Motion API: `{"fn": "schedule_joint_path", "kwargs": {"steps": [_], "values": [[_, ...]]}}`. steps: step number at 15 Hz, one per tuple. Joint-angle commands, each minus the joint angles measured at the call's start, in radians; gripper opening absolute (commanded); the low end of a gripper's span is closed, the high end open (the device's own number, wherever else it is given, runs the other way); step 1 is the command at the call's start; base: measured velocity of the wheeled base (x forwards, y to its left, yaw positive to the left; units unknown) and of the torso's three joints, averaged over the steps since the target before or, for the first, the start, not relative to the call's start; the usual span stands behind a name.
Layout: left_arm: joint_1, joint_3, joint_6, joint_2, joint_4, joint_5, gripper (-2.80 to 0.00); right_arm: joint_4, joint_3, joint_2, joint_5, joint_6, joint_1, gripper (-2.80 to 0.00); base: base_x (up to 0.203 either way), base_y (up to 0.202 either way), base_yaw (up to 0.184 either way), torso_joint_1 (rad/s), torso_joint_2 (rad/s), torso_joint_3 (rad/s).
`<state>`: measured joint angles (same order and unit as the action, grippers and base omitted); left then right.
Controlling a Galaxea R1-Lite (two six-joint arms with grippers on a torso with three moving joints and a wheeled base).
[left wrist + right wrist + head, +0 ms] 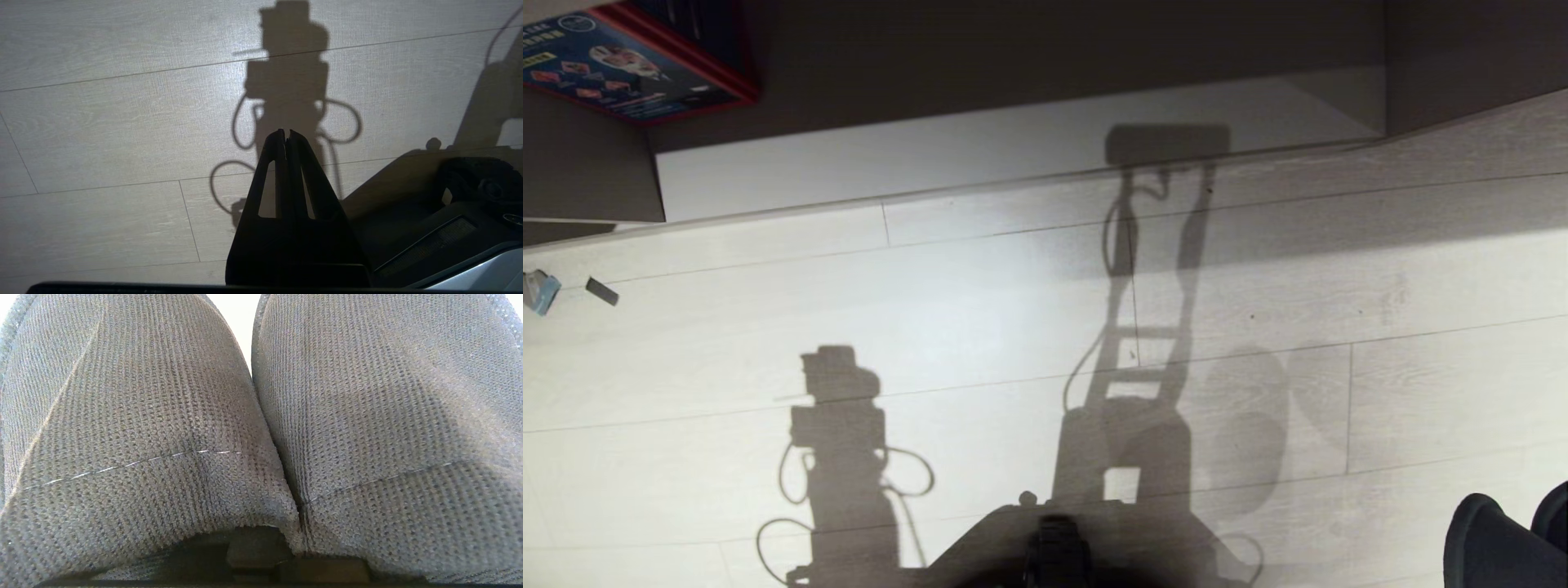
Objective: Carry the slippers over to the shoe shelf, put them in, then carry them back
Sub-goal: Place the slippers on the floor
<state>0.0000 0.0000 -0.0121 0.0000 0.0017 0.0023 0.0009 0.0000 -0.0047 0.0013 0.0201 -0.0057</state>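
The slippers (pixel 163 416) fill the right wrist view as two grey knit uppers pressed side by side. My right gripper (pixel 282 559) is shut on them, and only its dark finger bases show beneath the fabric. In the head view the slippers (pixel 1494 539) appear as dark rounded shapes at the lower right corner, above the floor. The shoe shelf (pixel 1013 155) lies ahead, its pale base board under a taupe unit. My left gripper (pixel 287 132) hangs shut and empty over the wood floor.
A red-and-blue box (pixel 629 57) sits at the far left on the unit. A small blue item (pixel 539 290) and a dark scrap (pixel 602 291) lie on the floor at left. My own base (pixel 449 228) shows beside the left gripper.
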Motion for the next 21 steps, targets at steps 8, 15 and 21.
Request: {"fn": "schedule_joint_path", "kwargs": {"steps": [8,15,21], "values": [[0.000,0.000,0.000,0.000,0.000,0.001,-2.80,-0.001,0.000,0.003,0.002,-0.011,-0.002,-2.80,0.000,0.000,0.000,0.001,0.00,0.201],[0.000,0.000,-0.002,0.000,0.000,0.001,-2.80,-0.001,0.002,0.003,0.002,-0.014,0.000,-2.80,0.000,0.000,0.000,0.001,0.00,0.202],[0.000,0.000,-0.001,0.000,0.000,0.001,-2.80,-0.001,0.000,0.003,0.003,-0.018,0.000,-2.80,0.000,0.000,0.000,0.001,0.00,0.200]]}}
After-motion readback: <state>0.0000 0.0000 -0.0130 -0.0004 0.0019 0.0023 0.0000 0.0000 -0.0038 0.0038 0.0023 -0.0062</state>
